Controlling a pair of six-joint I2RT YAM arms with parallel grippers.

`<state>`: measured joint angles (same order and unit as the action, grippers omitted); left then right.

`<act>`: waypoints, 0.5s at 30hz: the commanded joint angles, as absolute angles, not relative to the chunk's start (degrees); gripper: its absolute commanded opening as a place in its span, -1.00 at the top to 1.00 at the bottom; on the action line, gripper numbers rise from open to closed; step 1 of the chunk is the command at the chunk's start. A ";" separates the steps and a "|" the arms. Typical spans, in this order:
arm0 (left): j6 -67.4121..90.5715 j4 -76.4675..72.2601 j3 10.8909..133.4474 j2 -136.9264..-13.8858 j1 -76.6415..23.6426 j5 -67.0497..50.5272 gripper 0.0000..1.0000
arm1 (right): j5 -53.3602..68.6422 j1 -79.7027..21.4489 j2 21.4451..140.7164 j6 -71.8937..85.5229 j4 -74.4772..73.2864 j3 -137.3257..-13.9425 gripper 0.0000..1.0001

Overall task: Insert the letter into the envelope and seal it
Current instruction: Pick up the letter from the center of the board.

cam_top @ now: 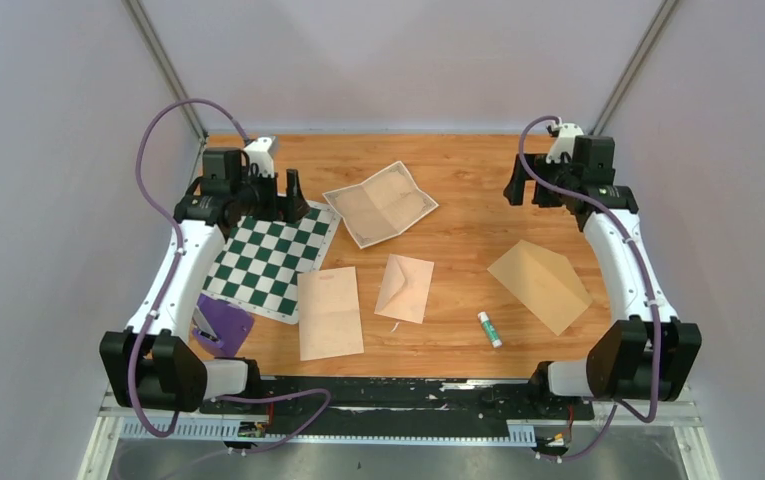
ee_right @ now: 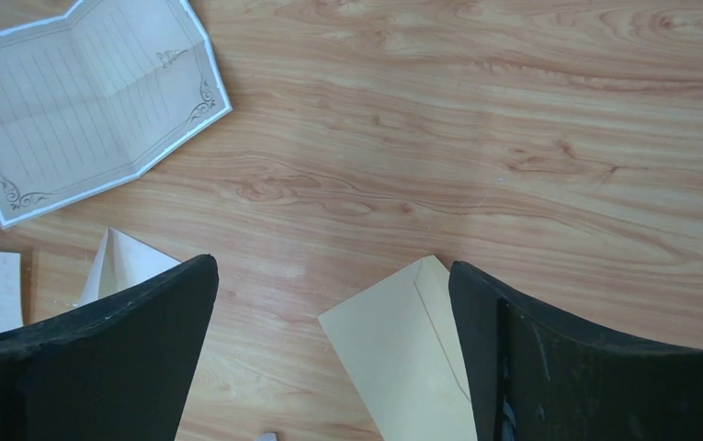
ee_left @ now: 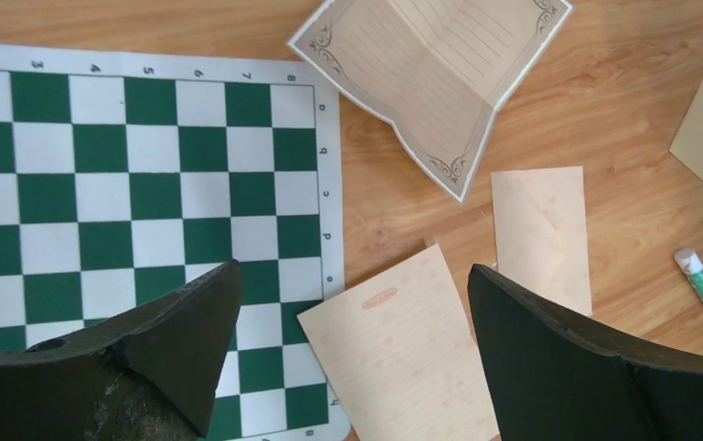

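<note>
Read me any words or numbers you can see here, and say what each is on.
"2 3 4 5 6 7 8": chessboard mat border.
"b c d e", sideways: same mat's side border.
Red stamp on the tan sheet: too blurred.
Glue stick label: too small.

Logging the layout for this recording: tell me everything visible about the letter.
The letter is a thin cream sheet with ruled lines, a dark ornate border and corner flourishes. It lies unfolded, print up, buckled along crossing creases, at the far middle of the wooden table, one corner reaching the chess mat. Nothing else touches it.
</note>
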<state>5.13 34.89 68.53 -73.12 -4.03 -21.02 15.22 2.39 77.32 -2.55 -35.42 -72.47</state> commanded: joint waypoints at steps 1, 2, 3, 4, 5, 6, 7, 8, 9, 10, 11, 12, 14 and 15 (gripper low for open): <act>7.78 35.23 67.09 -71.23 -3.69 -24.29 -1.00 | 22.27 2.37 79.44 0.79 -32.62 -74.92 -0.99; 8.76 35.68 66.63 -71.09 -3.69 -24.36 -1.00 | 26.94 2.31 80.78 0.34 -33.62 -76.21 -0.99; 9.30 35.77 65.59 -71.10 -3.69 -24.59 -1.00 | 32.23 2.29 82.35 0.45 -34.17 -77.50 -0.99; 10.89 35.68 65.05 -71.15 -3.63 -24.56 -0.99 | 37.53 2.12 83.79 1.36 -34.21 -78.38 -0.99; 11.82 35.46 63.83 -71.12 -3.44 -24.29 -0.98 | 40.52 1.15 85.55 2.94 -33.90 -79.20 -0.99; 14.20 34.75 63.16 -71.00 -2.93 -24.40 -0.98 | 41.39 0.42 87.06 4.73 -33.37 -79.90 -0.99; 15.50 34.38 61.80 -71.01 -2.52 -24.89 -0.97 | 41.52 -2.05 88.74 6.06 -33.01 -80.74 -0.99; 17.12 33.73 61.22 -71.17 -1.93 -25.28 -0.96 | 42.07 -3.88 90.28 6.64 -32.64 -81.35 -0.99; 17.44 33.43 60.22 -71.36 -1.80 -25.90 -0.95 | 42.37 -5.49 91.56 6.75 -32.38 -82.14 -0.99; 17.85 32.64 59.86 -71.85 -1.66 -26.09 -0.94 | 42.41 -7.34 92.91 7.00 -32.14 -82.81 -0.99; 17.98 32.32 59.24 -72.00 -1.49 -25.92 -0.94 | 42.35 -8.99 94.23 7.57 -31.89 -83.75 -0.98; 18.29 31.61 58.93 -72.14 -1.40 -25.79 -0.93 | 42.41 -10.41 95.69 8.52 -31.59 -84.53 -0.98; 18.43 31.02 58.12 -72.41 -1.25 -26.63 -0.92 | 43.52 -13.03 98.51 10.94 -30.55 -86.06 -0.95; 18.44 30.80 57.42 -72.50 -1.24 -27.16 -0.89 | 44.12 -14.42 100.19 11.85 -30.24 -86.92 -0.93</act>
<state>15.86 34.50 58.30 -72.62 -1.78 -24.32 38.79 -9.96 96.38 6.61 -33.89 -82.26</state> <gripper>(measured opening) 0.963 0.979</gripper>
